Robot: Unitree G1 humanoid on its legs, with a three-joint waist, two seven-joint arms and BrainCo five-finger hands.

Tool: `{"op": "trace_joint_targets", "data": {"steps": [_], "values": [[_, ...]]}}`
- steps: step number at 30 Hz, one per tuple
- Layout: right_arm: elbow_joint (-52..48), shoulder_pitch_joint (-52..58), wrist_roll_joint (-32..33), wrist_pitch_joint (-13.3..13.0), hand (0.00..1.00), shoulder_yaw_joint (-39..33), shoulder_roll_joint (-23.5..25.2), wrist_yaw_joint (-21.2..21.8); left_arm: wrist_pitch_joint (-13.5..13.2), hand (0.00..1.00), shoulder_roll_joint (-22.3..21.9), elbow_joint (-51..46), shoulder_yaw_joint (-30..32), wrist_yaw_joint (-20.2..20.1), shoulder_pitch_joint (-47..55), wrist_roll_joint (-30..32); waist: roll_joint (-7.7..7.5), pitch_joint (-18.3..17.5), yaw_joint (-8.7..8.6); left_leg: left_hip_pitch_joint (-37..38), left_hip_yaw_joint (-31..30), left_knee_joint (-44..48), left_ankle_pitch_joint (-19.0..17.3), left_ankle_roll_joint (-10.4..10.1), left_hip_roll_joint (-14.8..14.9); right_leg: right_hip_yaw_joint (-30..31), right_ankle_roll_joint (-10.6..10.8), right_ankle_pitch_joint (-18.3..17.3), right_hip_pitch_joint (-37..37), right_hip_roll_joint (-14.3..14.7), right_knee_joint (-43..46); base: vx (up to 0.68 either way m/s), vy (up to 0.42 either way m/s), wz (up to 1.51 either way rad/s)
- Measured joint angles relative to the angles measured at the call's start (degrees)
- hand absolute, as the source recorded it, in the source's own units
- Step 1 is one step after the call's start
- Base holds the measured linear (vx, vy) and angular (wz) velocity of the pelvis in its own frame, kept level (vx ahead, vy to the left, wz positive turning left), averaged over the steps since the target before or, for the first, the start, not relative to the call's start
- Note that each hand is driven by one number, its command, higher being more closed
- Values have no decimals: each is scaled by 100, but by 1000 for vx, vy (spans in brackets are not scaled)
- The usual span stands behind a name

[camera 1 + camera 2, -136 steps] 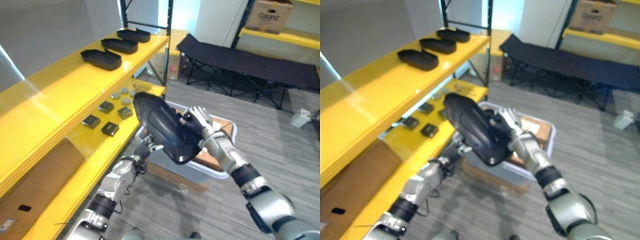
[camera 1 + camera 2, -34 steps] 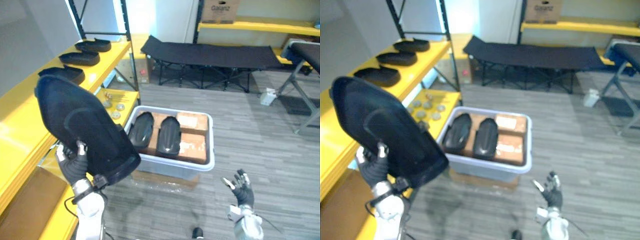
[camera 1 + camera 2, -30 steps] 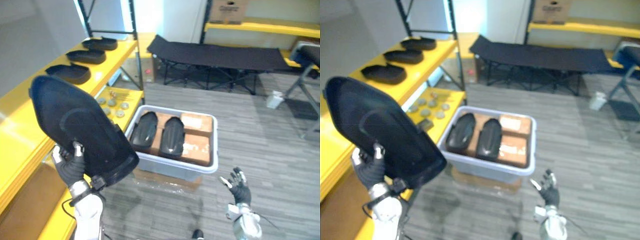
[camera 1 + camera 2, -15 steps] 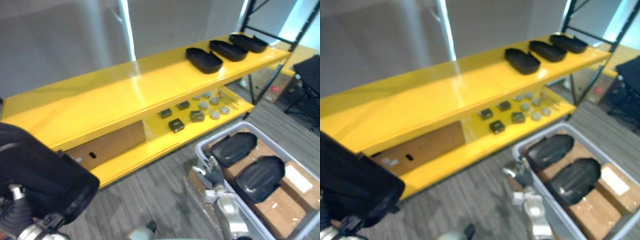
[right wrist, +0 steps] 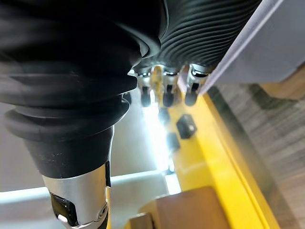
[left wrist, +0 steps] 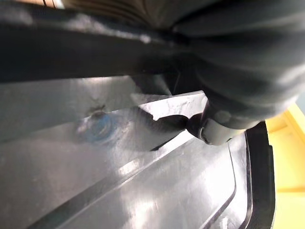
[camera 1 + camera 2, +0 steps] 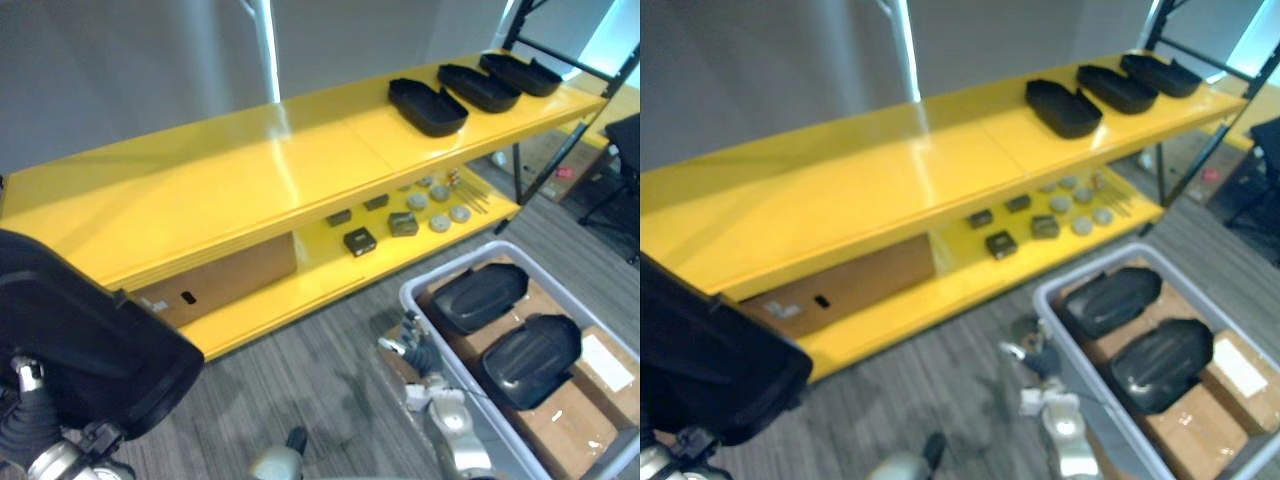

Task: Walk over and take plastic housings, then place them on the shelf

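Currently we find the black plastic housing [image 7: 85, 340] gripped from beneath by the left hand [image 7: 20, 435], low in front of the yellow shelf [image 7: 230, 190]. Our right hand [image 7: 418, 352] hangs with fingers relaxed just beside the grey bin [image 7: 445, 268], which holds two further housings [image 7: 478, 297].

Observed right hand [image 5: 190, 43] under dark ribbed cover, silver dark-tipped fingers [image 5: 165, 95] extended in a row, nothing grasped, thumb [image 5: 78, 191] standing apart. Noted past the fingertips a glossy yellow shelf board [image 5: 224, 157] carrying three small dark square blocks [image 5: 187, 126], near one another. Recorded pale grey plastic bin wall [image 5: 267, 43] just beside the hand, brown cardboard panel [image 5: 190, 210] touching the board, grey wood-grain floor [image 5: 281, 129] alongside
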Motion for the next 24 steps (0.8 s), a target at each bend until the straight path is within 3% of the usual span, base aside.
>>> {"op": "trace_joint_targets", "data": {"steps": [1,2,4,5,6,9,11,17,24], "values": [[-75,77,-1,-25,0,-80,-9,-34,-7,100,185,79,-127,-5,-165,12,91,62,-110,-16,-262,-40,55,3,14,509,-231,-393,-181,92,388,14,-69,145],[-101,157,0,-111,0,-149,-14,-60,-10,100,454,298,-288,-6,-445,-2,84,102,-246,-39,-660,-162,173,11,52,1107,-324,-1264,-329,456,516,-6,-157,136],[-114,235,-8,-211,0,-182,-40,-109,-5,100,649,584,-462,3,-785,-41,8,135,-368,-174,-971,-197,336,-98,-50,1523,-416,-1693,-580,841,285,-33,-193,111],[-123,219,-28,-260,0,-176,-35,-143,-3,100,681,611,-511,17,-832,-39,-79,176,-367,-221,-997,-168,356,-128,-139,1539,-430,-1659,-672,906,131,-38,-183,71],[-132,180,-115,-380,0,-197,-64,-182,5,100,675,634,-635,52,-824,-36,-201,221,-352,-318,-1012,-79,377,-164,-293,1403,-316,-1781,-659,832,4,-43,-152,34],[-142,22,-363,-507,0,-307,-211,-314,19,100,664,518,-932,67,-650,-36,85,436,-277,-497,-837,22,412,-217,-189,1392,-141,-1773,-557,1033,-449,-76,-100,1],[-153,14,-553,-504,0,-277,-266,-421,26,100,640,477,-933,65,-626,-42,139,456,-265,-497,-809,13,424,-243,-110,1385,-67,-1803,-507,1115,-533,-125,-108,-6],[-542,13,-575,-549,0,-273,-304,-804,25,100,621,442,-1119,67,-348,-35,124,477,-286,-352,-159,73,402,-218,187,1387,-122,-1884,-334,1189,-419,-92,-39,-1],[-540,37,-563,-622,0,-270,-235,-574,25,100,503,411,-1124,61,-174,-29,75,507,-292,-221,338,331,348,-152,112,1403,-58,-2134,-226,913,-82,-42,42,-1]]}}
